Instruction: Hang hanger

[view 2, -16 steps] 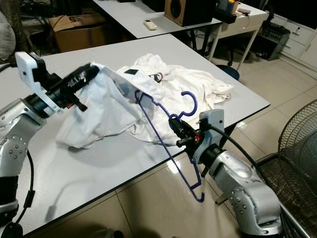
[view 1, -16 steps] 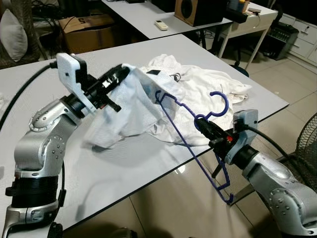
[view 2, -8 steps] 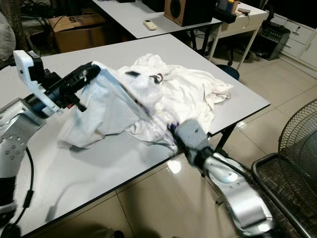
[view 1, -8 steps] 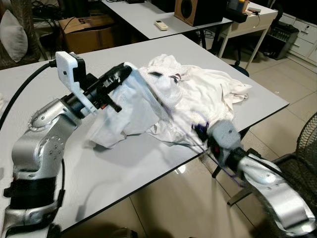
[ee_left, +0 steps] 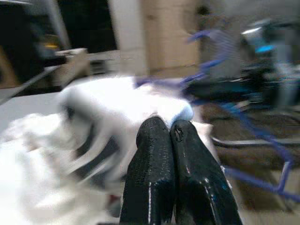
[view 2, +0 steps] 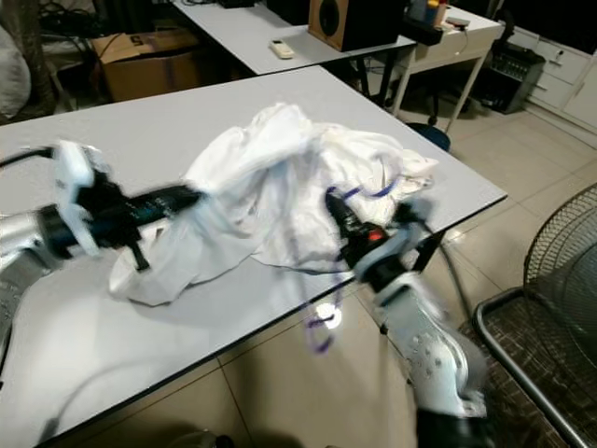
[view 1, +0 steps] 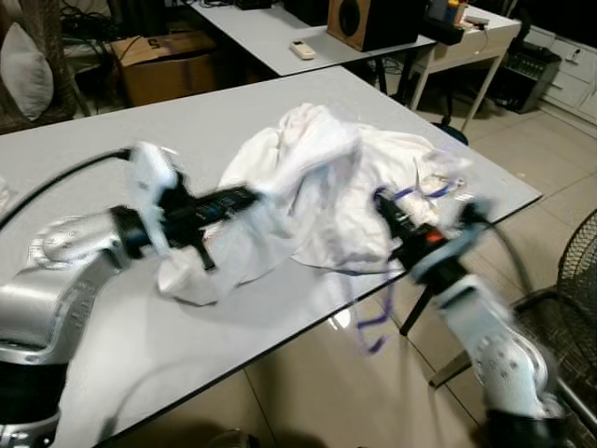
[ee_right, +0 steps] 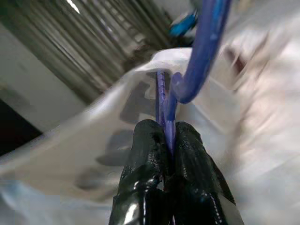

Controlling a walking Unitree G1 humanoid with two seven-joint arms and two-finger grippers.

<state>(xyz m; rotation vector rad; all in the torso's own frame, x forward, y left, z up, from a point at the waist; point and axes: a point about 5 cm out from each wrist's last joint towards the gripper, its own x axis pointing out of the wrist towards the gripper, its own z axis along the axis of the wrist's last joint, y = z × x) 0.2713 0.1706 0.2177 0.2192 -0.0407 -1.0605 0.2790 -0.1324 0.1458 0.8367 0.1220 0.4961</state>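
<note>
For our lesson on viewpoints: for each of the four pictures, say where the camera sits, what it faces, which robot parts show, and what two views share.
Left eye: head, looking down at the grey table; both arms.
Right eye: same head, same scene, shifted sideways.
Left wrist: along the left gripper, pinching the white shirt.
Right wrist: along the right gripper, clamping the blue hanger.
Shared: both wrist views show shirt and hanger.

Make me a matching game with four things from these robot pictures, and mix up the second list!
Things:
1. hanger
2. white shirt
3. cardboard box
4. speaker

Places or states:
A. on the far table
B. pinched in the right gripper
C. on the floor beyond the table
D. heaped on the near table, held by the left gripper

Pairs: 1-B, 2-D, 3-C, 4-A
</note>
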